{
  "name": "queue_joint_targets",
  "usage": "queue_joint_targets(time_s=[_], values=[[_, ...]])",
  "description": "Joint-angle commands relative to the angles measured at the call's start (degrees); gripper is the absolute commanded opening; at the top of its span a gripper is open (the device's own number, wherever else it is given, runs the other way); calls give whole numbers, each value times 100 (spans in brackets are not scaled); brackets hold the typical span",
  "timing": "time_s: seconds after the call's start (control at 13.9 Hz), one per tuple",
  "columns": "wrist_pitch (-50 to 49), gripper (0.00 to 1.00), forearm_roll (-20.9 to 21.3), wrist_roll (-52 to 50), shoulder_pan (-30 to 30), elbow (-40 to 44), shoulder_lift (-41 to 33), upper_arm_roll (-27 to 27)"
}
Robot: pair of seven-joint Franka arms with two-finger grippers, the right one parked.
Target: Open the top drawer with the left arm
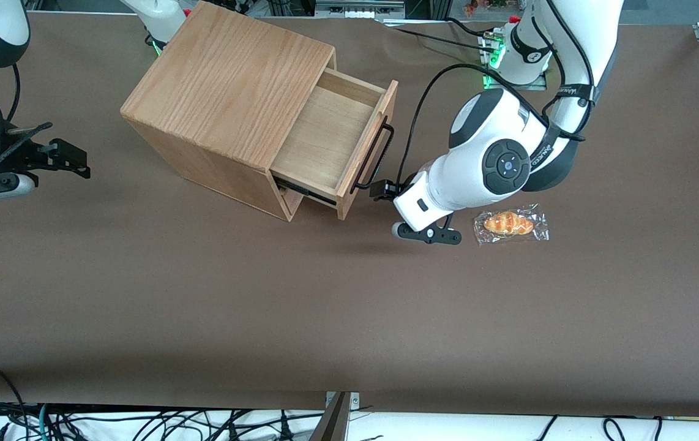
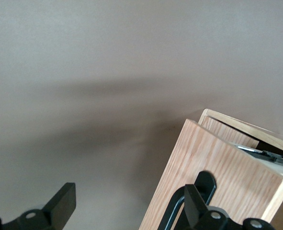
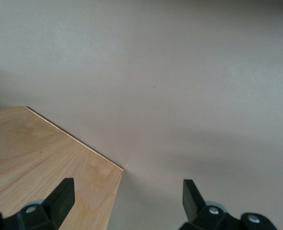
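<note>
**A:** Status on the light oak top drawer [image 1: 349, 131] with the long black metal bar handle [image 1: 376, 156]?

**B:** Pulled well out of the big wooden box [image 1: 227, 101]. Its shallow pale wood tray [image 1: 325, 138] holds nothing I can see. Under it, the box shows a dark gap and a slide rail.

**A:** Pincer?

**B:** The left arm's [image 1: 490, 159] black two-finger gripper [image 1: 381, 188] is at the handle's end nearer the front camera, level with the drawer front. Fingers spread wide in the wrist view: one finger [image 2: 195, 203] is right against the bar, the other [image 2: 62, 203] hangs apart over bare brown table [image 2: 107, 72]. Nothing is clamped between them.

**A:** Drawer orientation?

**B:** Front faces the gripper and the working arm's end of the table. Handle's long axis runs along the front, from the gripper away from the front camera. Drawer travel is crosswise to that, box toward gripper.

**A:** Anything else close?

**B:** A clear plastic packet with a golden bread roll [image 1: 510, 225] lies flat on the table, past the wrist from the drawer, apart from the gripper. The box top is bare.
</note>
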Motion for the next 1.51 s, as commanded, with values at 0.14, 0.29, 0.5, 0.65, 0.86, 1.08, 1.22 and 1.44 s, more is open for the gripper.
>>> queue_joint_targets(time_s=[0.14,0.29,0.5,0.65,0.86,1.08,1.22,1.44], values=[[-1015,100,145,-47,702,509,-115,2],[-1095,100,442,-39,939,492,-229,2],[-1420,100,996,23,1238,483,-343,-7],[-1456,100,1050,84,1344,422,-519,2],[-1464,100,1348,251,1519,395,-528,2],[-1351,100,1367,1118,1556,-182,-1036,403],[-1175,100,1323,1856,1520,-763,-1537,818],[-990,100,1384,2841,1520,-1388,-2152,1362]])
